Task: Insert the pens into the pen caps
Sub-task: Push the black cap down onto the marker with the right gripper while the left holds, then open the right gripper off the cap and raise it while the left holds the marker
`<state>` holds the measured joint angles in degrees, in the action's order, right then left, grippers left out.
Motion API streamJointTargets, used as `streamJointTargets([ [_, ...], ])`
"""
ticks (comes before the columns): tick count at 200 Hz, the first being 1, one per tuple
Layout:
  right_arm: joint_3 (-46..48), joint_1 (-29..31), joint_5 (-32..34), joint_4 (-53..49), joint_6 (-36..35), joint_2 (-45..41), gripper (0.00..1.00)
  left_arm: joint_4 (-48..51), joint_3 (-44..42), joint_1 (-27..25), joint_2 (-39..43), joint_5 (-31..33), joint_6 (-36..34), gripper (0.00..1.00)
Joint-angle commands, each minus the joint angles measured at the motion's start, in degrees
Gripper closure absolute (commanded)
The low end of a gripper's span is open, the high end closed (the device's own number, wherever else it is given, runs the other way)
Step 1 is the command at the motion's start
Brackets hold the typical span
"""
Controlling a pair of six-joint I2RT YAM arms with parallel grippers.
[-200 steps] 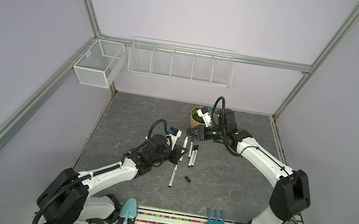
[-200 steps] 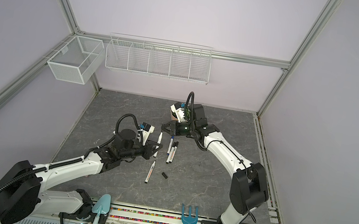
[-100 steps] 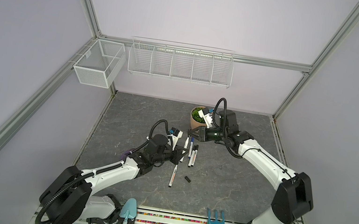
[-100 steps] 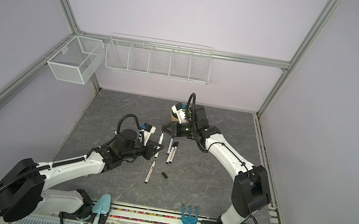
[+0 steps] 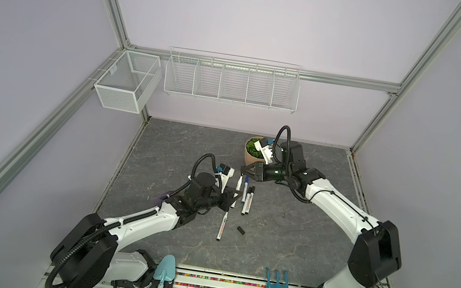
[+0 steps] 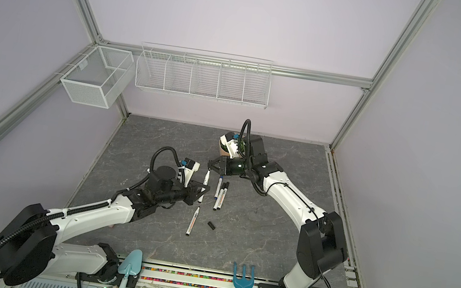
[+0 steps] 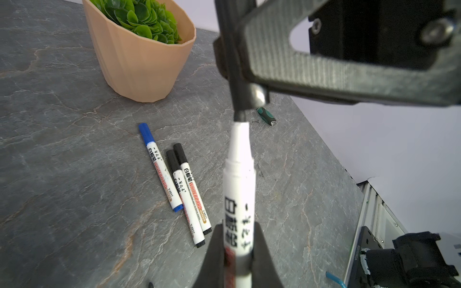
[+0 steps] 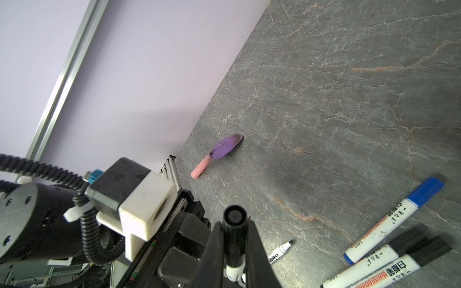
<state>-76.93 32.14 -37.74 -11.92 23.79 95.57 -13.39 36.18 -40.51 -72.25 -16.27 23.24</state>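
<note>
Five marker pens (image 5: 248,201) are showing. One blue-capped pen (image 7: 159,169) and two black-capped pens (image 7: 192,197) are lying together on the stone table (image 5: 288,224), with one uncapped pen (image 5: 222,225) nearer. The left gripper (image 7: 237,232) is pinching the fifth pen (image 7: 239,189). The right gripper (image 8: 234,224) is squeezing one black cap (image 8: 234,232) at its nib, the joint showing below its fingers. One loose cap (image 5: 241,230) is lying apart. The labels are reading "WHITEBOARD".

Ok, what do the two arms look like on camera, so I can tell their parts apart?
The left arm and right arm match: white shells, black joints, black ribbed cable looped over each wrist. The left gripper and right gripper are black with hollow triangular fingers. Each carries a white-and-black camera box with a blue plug.
</note>
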Motion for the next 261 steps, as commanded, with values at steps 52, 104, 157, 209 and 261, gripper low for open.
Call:
streamJointTargets([
  [52, -2.71, 0.29, -0.56, -0.48, -0.39, 1.93, 0.88, -0.59, 0.42, 0.26, 1.17, 0.96, -0.74, 1.0],
  [104, -1.79, 0.25, -1.81, -0.82, -0.32, 0.08, 0.88, -0.58, 0.55, 0.3, 0.71, 1.54, -0.59, 1.0],
  [157, 0.62, 0.31, -2.98, -1.05, -0.28, -1.59, 0.88, -2.11, 0.64, 0.32, 0.12, 2.02, -0.35, 1.0],
  [209, 1.79, 0.38, -4.02, -1.74, -1.3, -2.97, 0.88, -6.48, 2.13, 0.8, -1.75, 2.85, 0.86, 1.0],
  [261, 1.36, 0.31, -9.48, -5.48, -5.26, -4.42, 0.88, -11.84, 7.73, 2.55, -4.83, 3.33, -0.64, 1.0],
])
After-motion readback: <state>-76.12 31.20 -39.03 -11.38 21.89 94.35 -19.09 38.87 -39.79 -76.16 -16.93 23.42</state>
